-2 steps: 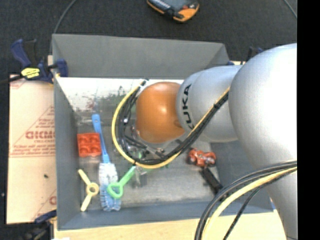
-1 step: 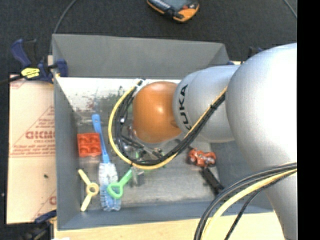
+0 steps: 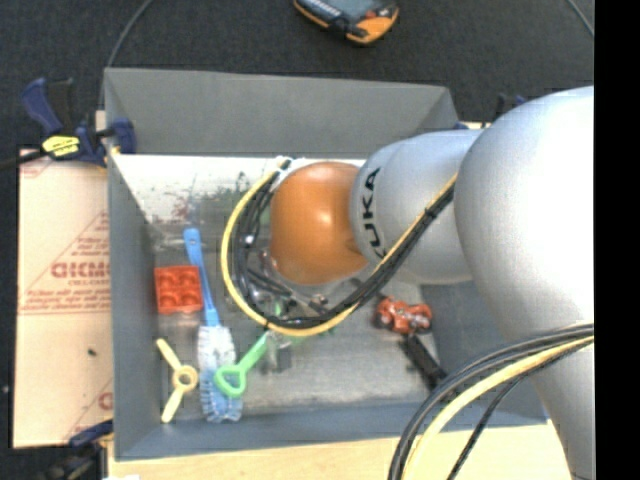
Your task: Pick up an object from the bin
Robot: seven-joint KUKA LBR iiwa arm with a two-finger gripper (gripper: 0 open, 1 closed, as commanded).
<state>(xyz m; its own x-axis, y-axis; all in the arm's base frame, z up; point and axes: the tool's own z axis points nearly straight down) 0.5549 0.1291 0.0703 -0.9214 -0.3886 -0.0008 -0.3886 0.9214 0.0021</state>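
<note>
My gripper [image 3: 277, 352] reaches down in the front middle of the bin, mostly hidden under the arm's orange cover. Right beside it on the left lies a green plastic piece [image 3: 243, 366] with a loop at its end, its stem running up toward the gripper. A blue bottle brush [image 3: 209, 320] with white and blue bristles lies lengthwise just left of that. Whether the gripper touches the green piece I cannot tell.
A red toy brick [image 3: 178, 290] lies at the left wall and a pale yellow three-armed piece [image 3: 177, 379] in the front left corner. An orange-red toy car and a separate black object lie to the right by the arm. The arm covers the bin's right half.
</note>
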